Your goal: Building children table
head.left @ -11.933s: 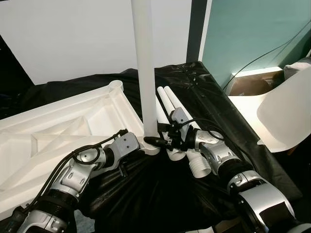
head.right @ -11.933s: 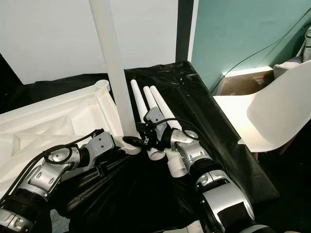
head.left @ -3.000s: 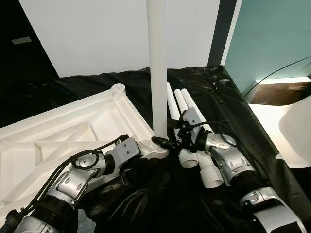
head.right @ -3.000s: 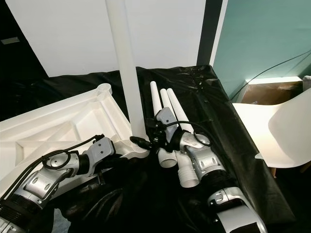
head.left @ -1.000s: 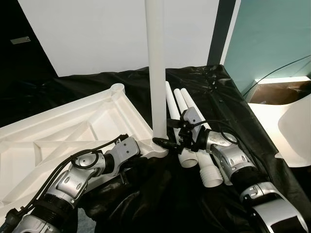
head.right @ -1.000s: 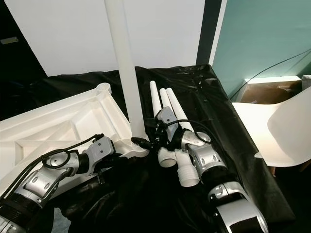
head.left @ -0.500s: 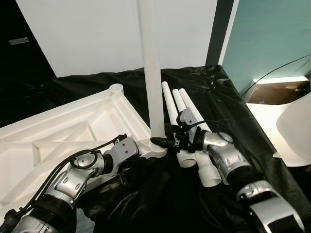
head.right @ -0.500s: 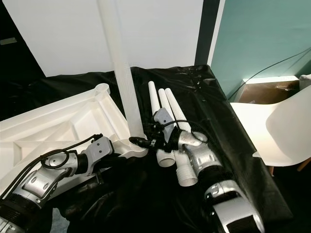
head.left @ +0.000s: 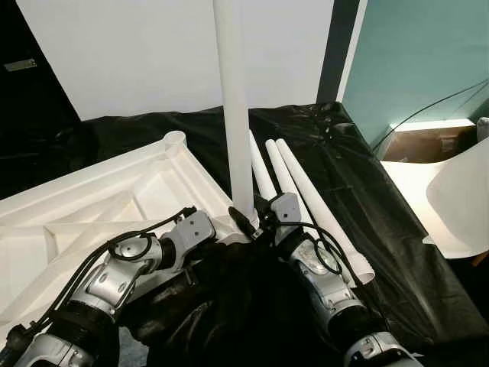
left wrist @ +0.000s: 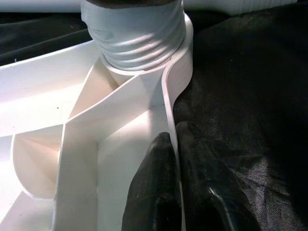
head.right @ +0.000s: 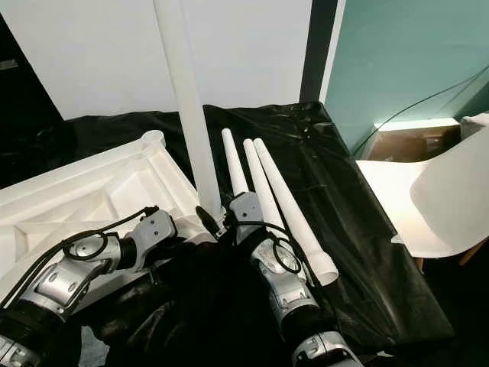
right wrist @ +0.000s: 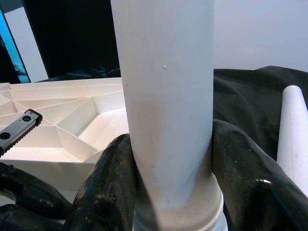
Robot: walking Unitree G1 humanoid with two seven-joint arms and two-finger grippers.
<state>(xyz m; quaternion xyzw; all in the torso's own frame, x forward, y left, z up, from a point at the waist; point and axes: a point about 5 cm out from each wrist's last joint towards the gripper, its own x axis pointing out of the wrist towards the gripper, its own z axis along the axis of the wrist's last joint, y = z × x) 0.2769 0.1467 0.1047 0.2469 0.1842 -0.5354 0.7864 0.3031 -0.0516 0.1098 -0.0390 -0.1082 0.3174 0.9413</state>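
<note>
Table leg [head.left: 233, 115] stands upright mid-frame, its threaded foot seated in the corner socket of the upturned tabletop [head.left: 92, 206] at centre left. My right tool [right wrist: 168, 187] is clamped round the leg just above the threads; my left tool [left wrist: 175, 183] pinches the tabletop's rim wall. It looks like light, stiff, slick plastic, so I keep my hold low near the socket. Three spare legs [head.right: 267, 183] lie centre right on the black sheet [head.right: 344, 229].

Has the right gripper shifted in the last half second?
Yes: the right gripper, still clamped on the upright leg, swung toward the robot, off the loose legs.
</note>
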